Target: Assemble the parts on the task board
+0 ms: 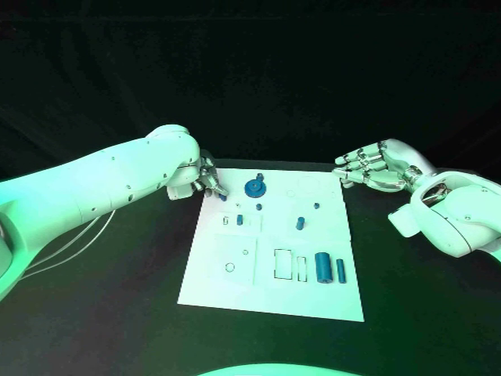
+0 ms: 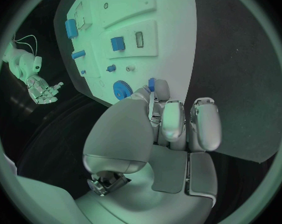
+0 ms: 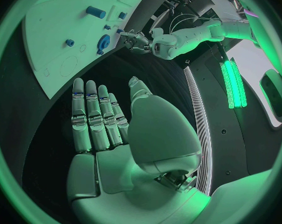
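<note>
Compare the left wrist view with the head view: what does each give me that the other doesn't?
Left wrist alone: a close view of the small blue piece pinched at the left hand fingertips, just off the board's edge.

Head alone: the whole white board at once, including the two blue cylinders at its near right, and both arms reaching in from either side.

Both: the blue gear, the board, the left hand, and the right hand held open off the board's far right corner, holding nothing.
</note>
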`<move>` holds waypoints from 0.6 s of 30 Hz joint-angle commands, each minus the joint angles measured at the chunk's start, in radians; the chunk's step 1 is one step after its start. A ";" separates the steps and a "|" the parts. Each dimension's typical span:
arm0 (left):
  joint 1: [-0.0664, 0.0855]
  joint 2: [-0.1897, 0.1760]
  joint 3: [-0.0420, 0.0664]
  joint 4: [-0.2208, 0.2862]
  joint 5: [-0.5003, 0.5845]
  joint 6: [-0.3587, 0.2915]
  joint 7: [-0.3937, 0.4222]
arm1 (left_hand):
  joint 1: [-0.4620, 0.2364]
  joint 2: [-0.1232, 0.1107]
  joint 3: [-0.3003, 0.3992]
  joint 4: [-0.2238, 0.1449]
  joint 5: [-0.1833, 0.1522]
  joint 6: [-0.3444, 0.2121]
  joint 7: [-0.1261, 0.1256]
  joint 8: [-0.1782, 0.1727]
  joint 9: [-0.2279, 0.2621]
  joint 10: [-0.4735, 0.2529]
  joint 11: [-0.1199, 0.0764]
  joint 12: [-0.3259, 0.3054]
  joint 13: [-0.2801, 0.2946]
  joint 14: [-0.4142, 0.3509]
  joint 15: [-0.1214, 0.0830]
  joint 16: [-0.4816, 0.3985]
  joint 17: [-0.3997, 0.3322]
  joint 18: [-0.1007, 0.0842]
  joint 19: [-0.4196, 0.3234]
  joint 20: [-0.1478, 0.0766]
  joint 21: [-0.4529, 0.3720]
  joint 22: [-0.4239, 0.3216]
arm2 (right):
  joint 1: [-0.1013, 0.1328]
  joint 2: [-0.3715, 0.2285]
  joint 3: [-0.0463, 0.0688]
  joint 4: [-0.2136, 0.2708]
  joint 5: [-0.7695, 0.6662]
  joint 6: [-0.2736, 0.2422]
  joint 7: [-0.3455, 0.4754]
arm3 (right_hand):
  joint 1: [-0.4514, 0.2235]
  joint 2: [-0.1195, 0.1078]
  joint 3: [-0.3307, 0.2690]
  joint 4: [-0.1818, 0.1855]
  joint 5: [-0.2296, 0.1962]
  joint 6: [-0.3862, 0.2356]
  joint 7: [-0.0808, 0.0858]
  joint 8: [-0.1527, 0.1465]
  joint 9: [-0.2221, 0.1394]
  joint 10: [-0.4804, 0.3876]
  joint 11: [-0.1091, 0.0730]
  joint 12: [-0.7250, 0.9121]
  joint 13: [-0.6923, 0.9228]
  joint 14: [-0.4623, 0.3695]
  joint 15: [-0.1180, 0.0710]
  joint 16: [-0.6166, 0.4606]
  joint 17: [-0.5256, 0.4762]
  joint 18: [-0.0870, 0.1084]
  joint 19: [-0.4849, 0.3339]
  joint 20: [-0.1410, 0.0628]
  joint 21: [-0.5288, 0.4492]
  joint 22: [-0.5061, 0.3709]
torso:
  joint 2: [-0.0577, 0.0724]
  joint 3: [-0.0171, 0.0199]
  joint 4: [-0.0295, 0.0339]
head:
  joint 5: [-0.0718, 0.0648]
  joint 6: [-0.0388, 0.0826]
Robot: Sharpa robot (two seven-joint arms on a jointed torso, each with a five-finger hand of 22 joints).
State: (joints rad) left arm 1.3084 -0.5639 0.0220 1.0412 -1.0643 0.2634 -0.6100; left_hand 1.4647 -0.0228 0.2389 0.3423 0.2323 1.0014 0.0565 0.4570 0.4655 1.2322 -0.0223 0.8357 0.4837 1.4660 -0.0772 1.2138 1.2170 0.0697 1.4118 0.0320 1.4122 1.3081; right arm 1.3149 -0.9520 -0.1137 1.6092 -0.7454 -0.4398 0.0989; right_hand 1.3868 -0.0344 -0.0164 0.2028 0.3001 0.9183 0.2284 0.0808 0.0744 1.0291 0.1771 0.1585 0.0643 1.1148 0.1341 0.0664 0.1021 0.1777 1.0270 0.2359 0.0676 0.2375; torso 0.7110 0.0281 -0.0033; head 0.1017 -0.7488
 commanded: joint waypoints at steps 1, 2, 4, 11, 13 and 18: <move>-0.001 -0.004 0.000 0.008 0.013 -0.013 0.019 | -0.034 -0.049 0.230 -0.159 -0.004 -0.003 -0.001 0.014 0.026 0.015 -0.001 0.003 0.004 0.024 0.000 0.004 0.002 -0.008 0.002 0.000 0.004 0.009 | -0.001 0.001 0.000 -0.001 0.002 0.010 0.007 | -0.011 0.004 -0.003 -0.002 0.007 -0.003 0.012 -0.002 0.000 -0.003 0.002 -0.003 -0.001 -0.003 -0.001 -0.003 -0.002 0.007 -0.001 0.004 -0.002 -0.002 | -0.001 0.0001 0.0002 | 0.000 0.000; -0.001 -0.007 0.000 0.011 0.021 -0.021 0.022 | -0.040 -0.059 0.258 -0.167 -0.003 -0.002 -0.001 0.020 0.031 0.019 -0.002 0.006 0.008 0.024 -0.002 0.004 0.002 -0.008 0.003 0.000 0.004 0.010 | -0.001 0.001 0.000 -0.001 0.003 0.010 0.007 | -0.011 0.004 -0.003 -0.002 0.007 -0.003 0.012 -0.002 0.000 -0.003 0.002 -0.003 -0.001 -0.003 -0.001 -0.003 -0.002 0.007 -0.001 0.004 -0.002 -0.002 | -0.001 0.0002 0.0004 | 0.000 0.000; -0.002 -0.014 0.000 0.021 0.035 -0.035 0.032 | -0.058 -0.089 0.314 -0.187 -0.005 -0.001 -0.003 0.031 0.040 0.029 -0.002 0.014 0.018 0.024 -0.003 0.004 0.002 -0.009 0.006 -0.002 0.008 0.016 | -0.001 0.001 0.000 -0.002 0.003 0.010 0.008 | -0.011 0.004 -0.003 -0.002 0.007 -0.003 0.012 -0.002 0.000 -0.003 0.002 -0.003 -0.001 -0.003 -0.001 -0.003 -0.002 0.007 -0.001 0.004 -0.002 -0.002 | -0.002 0.0003 0.0013 | 0.000 0.001; -0.003 -0.056 0.000 0.082 0.071 -0.083 0.051 | -0.094 -0.118 0.381 -0.215 -0.007 0.001 -0.006 0.044 0.051 0.044 -0.004 0.022 0.030 0.024 -0.006 0.004 0.003 -0.011 0.011 -0.003 0.013 0.025 | -0.001 -0.001 0.000 -0.003 0.004 0.009 0.009 | -0.011 0.004 -0.003 -0.002 0.007 -0.003 0.012 -0.002 0.000 -0.003 0.002 -0.003 -0.001 -0.003 -0.001 -0.003 -0.002 0.007 -0.001 0.004 -0.002 -0.002 | -0.003 -0.0003 0.0021 | 0.005 0.005; -0.003 -0.075 0.000 0.110 0.085 -0.091 0.051 | -0.098 -0.122 0.387 -0.219 -0.007 0.002 -0.007 0.046 0.052 0.047 -0.005 0.027 0.036 0.024 -0.007 0.005 0.003 -0.012 0.012 -0.003 0.014 0.027 | -0.001 -0.001 0.000 -0.003 0.004 0.009 0.009 | -0.011 0.004 -0.003 -0.002 0.007 -0.003 0.012 -0.002 0.000 -0.003 0.002 -0.003 -0.001 -0.003 -0.001 -0.003 -0.002 0.007 -0.001 0.004 -0.002 -0.002 | -0.004 -0.0007 0.0033 | 0.005 0.004; -0.003 -0.130 0.000 0.201 0.093 -0.103 0.060 | -0.113 -0.138 0.421 -0.241 -0.055 0.004 -0.009 0.051 0.058 0.059 -0.008 0.034 0.047 0.024 -0.009 0.005 0.003 -0.013 0.017 -0.006 0.019 0.035 | -0.001 -0.002 0.000 -0.003 0.006 0.008 0.010 | -0.011 0.004 -0.003 -0.002 0.007 -0.003 0.012 -0.002 0.000 -0.003 0.002 -0.003 -0.001 -0.003 -0.001 -0.003 -0.002 0.007 -0.001 0.004 -0.002 -0.002 | -0.007 -0.0004 0.0047 | 0.010 0.002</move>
State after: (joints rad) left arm 1.3053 -0.6856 0.0220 1.2191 -0.9997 0.1897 -0.5764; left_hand 1.3560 -0.1572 0.4825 0.2742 0.1795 1.0056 0.0529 0.5025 0.5207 1.2835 -0.0273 0.8657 0.5291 1.4659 -0.0772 1.2138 1.2190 0.0696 1.4226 0.0284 1.4263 1.3078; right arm 1.3141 -0.9537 -0.1138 1.6067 -0.7428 -0.4393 0.1001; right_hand 1.3828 -0.0303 -0.0164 0.2028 0.3001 0.9183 0.2284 0.0808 0.0744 1.0291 0.1771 0.1585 0.0643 1.1148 0.1341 0.0664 0.1009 0.1777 1.0270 0.2359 0.0676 0.2361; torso 0.7061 0.0278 0.0001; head 0.1102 -0.7443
